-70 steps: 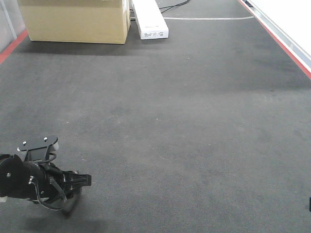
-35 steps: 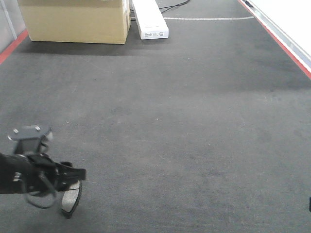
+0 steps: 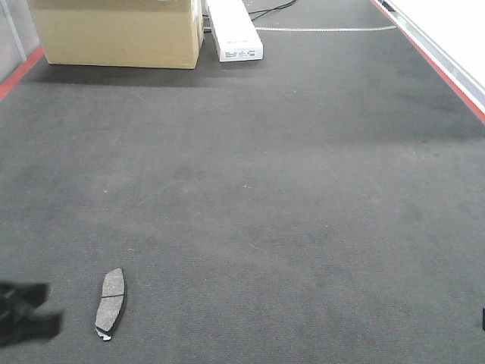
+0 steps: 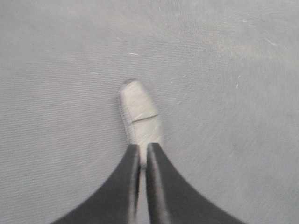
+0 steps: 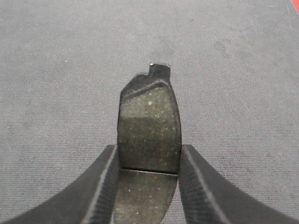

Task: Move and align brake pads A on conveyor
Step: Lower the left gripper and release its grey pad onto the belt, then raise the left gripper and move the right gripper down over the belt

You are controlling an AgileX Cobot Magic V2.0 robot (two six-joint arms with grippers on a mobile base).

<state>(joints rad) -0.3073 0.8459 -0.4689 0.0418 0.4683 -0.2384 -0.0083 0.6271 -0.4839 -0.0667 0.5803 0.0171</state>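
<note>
Grippers, two.

1. Left gripper (image 4: 142,148): fingers drawn together, tips nearly touching, nothing between them. In the front view we see it only as a dark blur at the lower left corner, apart from the pad beside it.
2. Right gripper (image 5: 148,152): clamped on a pad, one finger against each long edge. It hangs above bare belt. We barely find this arm in the front view.

Brake pads A, two in view.

1. Laid pad (image 3: 111,303): flat on the conveyor (image 3: 288,189), friction face up, groove across the middle. It is at the near left of the belt, its long axis running roughly up the belt and leaning slightly. In the left wrist view it shows just past the closed tips.
2. Held pad (image 5: 148,116): in the right gripper, dark speckled face toward the camera, backing-plate tab at the far end. It is off the belt.

Surroundings: cardboard box (image 3: 117,30) and white carton (image 3: 233,30) at the far end, red edge strips (image 3: 17,76) along the sides.

Progress, our judgement: one pad is placed and one is in hand, not yet set down. No other pads show in these views. With a single pad on the belt we have nothing to check its line against. Left to do: lay the held pad beside the laid one to match its direction, then any further pads.
</note>
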